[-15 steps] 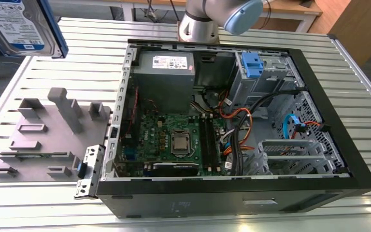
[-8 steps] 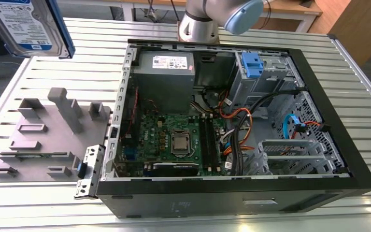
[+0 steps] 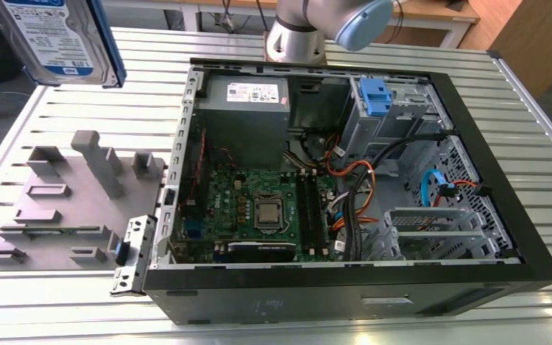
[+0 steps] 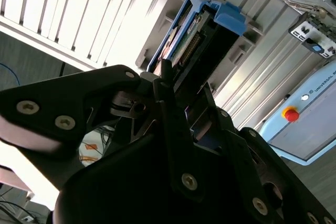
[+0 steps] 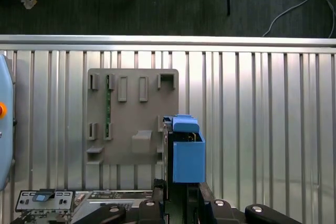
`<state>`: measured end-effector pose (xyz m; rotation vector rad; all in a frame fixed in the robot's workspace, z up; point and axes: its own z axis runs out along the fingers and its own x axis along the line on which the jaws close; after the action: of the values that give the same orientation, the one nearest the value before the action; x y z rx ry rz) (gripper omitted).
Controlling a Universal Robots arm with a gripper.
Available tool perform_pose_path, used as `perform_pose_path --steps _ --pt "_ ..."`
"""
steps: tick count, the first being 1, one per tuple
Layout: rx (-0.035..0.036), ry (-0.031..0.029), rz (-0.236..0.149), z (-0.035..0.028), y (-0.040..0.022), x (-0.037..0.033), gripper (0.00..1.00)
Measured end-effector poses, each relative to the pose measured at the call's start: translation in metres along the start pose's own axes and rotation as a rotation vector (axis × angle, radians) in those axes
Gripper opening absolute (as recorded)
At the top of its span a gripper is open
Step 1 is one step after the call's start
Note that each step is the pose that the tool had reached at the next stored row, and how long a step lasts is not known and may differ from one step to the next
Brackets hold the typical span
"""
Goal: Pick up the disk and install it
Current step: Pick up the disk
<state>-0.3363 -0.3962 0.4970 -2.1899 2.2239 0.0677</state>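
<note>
Disk [image 5: 185, 153] was held edge-on between the jaws of the gripper [image 5: 181, 188], gripped at one end and hanging clear above the grey fixture plate [image 5: 131, 103] on the slatted table [image 5: 262, 129]. In the exterior view it was seen high at that view's left, well apart from the open computer case [image 3: 353, 187]. The end hold was judged to leave the blue side rails [image 4: 228, 14] free for sliding into the drive bay [image 3: 376, 100].
</note>
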Motion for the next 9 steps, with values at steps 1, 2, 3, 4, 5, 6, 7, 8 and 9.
perform_pose_path --steps 1,2,3,4,5,6,7,8,9 --pt "-0.0001 0.0 0.0 -0.0001 -0.0024 -0.0001 0.35" --pt "0.0 0.0 0.0 -0.0001 -0.0048 -0.0001 0.35" --pt "0.0 0.0 0.0 -0.0001 -0.0072 -0.0001 0.35" --pt "0.0001 -0.0001 0.0 -0.0001 -0.0096 -0.0002 0.35" --pt "0.0 0.0 0.0 -0.0002 -0.0119 -0.0002 0.35" --pt "0.0 0.0 0.0 -0.0003 -0.0144 -0.0002 0.35" --pt "0.0001 -0.0001 0.0 -0.0002 -0.0171 -0.0003 0.35" --pt "0.0 0.0 0.0 -0.0003 -0.0196 -0.0003 0.35" --pt "0.0 0.0 0.0 -0.0004 -0.0223 -0.0004 0.35"
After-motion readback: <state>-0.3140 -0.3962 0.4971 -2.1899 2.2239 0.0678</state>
